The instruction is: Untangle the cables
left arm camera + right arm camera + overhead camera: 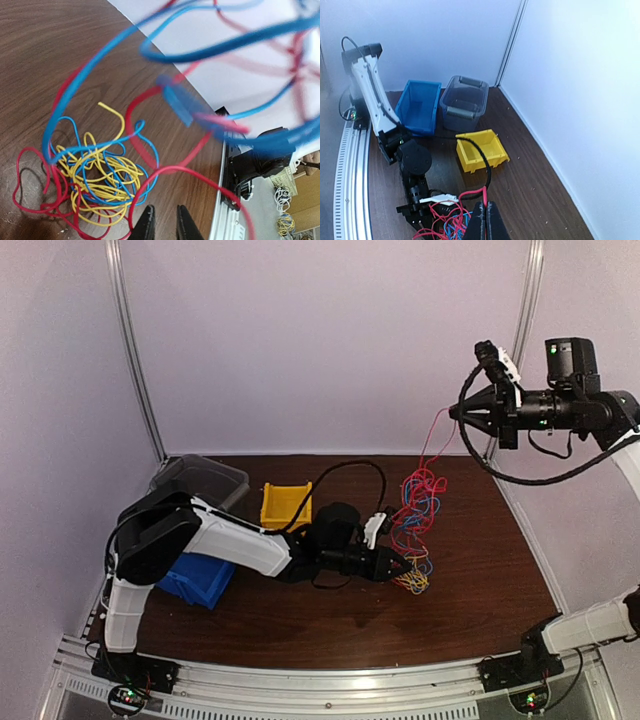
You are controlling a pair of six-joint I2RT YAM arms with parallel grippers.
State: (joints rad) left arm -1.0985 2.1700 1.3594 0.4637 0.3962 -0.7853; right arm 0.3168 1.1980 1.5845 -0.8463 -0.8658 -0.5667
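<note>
Brown table [480, 580] carries a blue bin [200, 580], a clear tub [200, 478] and a yellow bin [285, 505] on its left side. The cables [418, 510] are heaped right of centre, with some strands lifted off the table. My right gripper [453, 412] is raised high and clamped on one red strand. My left gripper [402, 565] is low at the heap, jaws nearly together; I cannot tell whether it grips anything.

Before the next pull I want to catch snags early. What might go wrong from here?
1. The right gripper pinches one red cable high up, with blue loops hanging tangled below; more pull may tighten the knot rather than free the strand.
2. Those loops drape close around the left gripper, which might get snagged.
3. Whether the left gripper holds anything is unclear, so the yellow heap may drag along.
</note>
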